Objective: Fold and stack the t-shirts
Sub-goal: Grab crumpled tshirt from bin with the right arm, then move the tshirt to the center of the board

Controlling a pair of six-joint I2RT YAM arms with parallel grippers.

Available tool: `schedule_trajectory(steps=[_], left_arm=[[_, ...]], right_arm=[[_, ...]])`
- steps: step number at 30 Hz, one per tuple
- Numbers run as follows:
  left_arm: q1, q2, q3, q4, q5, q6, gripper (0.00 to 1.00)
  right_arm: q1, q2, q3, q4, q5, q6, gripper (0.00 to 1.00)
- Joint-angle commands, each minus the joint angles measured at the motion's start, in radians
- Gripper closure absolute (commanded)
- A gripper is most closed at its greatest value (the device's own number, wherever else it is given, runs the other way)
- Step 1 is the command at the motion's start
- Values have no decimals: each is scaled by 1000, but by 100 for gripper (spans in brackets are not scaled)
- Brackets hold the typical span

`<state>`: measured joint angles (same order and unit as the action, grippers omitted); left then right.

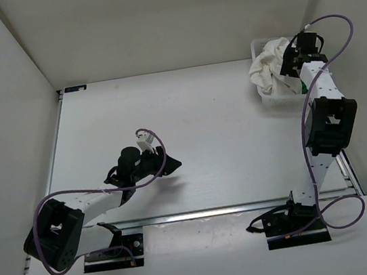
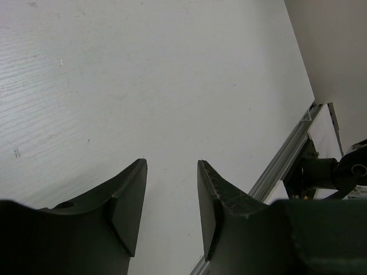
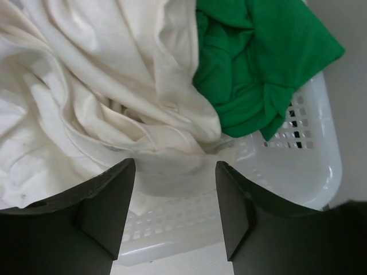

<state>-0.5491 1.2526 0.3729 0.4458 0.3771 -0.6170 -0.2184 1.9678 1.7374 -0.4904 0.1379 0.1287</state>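
Observation:
A crumpled white t-shirt point(image 3: 86, 74) fills the white mesh basket point(image 3: 298, 172), with a bright green t-shirt point(image 3: 258, 63) bunched against it at the right. In the top view the white t-shirt point(image 1: 267, 64) spills over the basket point(image 1: 272, 99) at the table's far right corner. My right gripper point(image 3: 175, 166) hovers open just over the basket's near rim, the white t-shirt's cloth between its fingers. My left gripper point(image 2: 171, 166) is open and empty above bare tabletop; in the top view the left gripper point(image 1: 173, 164) is left of centre. No red t-shirt is visible.
White walls enclose the table on three sides. A metal rail point(image 1: 234, 207) runs along the near edge in front of both arm bases. Purple cables loop off each arm.

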Motion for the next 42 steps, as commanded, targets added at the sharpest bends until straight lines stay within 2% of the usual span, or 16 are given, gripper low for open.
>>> schedule_trajectory(steps=[1, 3, 7, 10, 13, 16, 21, 30, 33, 35, 36, 37, 39, 40, 41, 42], left_arm=[[1, -2, 0, 25, 13, 6, 49], [5, -5, -3, 22, 12, 2, 49], [9, -8, 0, 16, 12, 0, 49], [14, -13, 1, 10, 9, 0, 50], [11, -19, 15, -1, 8, -1, 50], [5, -39, 23, -15, 3, -10, 50], [8, -88, 58, -45, -12, -41, 49], [135, -231, 74, -130, -26, -96, 48], [233, -287, 44, -147, -6, -115, 47], [283, -324, 32, -168, -3, -119, 48], [299, -337, 24, -180, 2, -119, 47], [317, -349, 20, -188, -1, -110, 47], [340, -367, 9, -219, -9, -105, 47], [334, -374, 8, -216, -15, -102, 47], [337, -368, 3, -225, -14, -99, 47], [334, -367, -6, -222, -14, -101, 46]], right_arm=[[-6, 36, 63, 21, -53, -23, 44], [-19, 49, 67, 38, -121, -20, 47], [-24, 40, 76, 42, -158, 17, 89], [3, -24, 47, 59, -81, 19, 100], [46, -145, 7, 113, -24, -1, 100], [66, -280, 31, 102, -157, 41, 100], [203, -487, 141, 90, -210, 2, 100], [811, -647, 306, 162, -21, -193, 100], [924, -661, 307, 206, -1, -262, 100], [892, -678, 265, 216, -49, -253, 100], [820, -705, 198, 219, -87, -206, 100], [770, -745, 148, 257, -197, -174, 100], [496, -825, -136, 426, -500, 25, 100], [431, -881, -298, 479, -573, 143, 100], [295, -933, -382, 598, -703, 202, 100], [190, -967, -553, 706, -787, 285, 100]])
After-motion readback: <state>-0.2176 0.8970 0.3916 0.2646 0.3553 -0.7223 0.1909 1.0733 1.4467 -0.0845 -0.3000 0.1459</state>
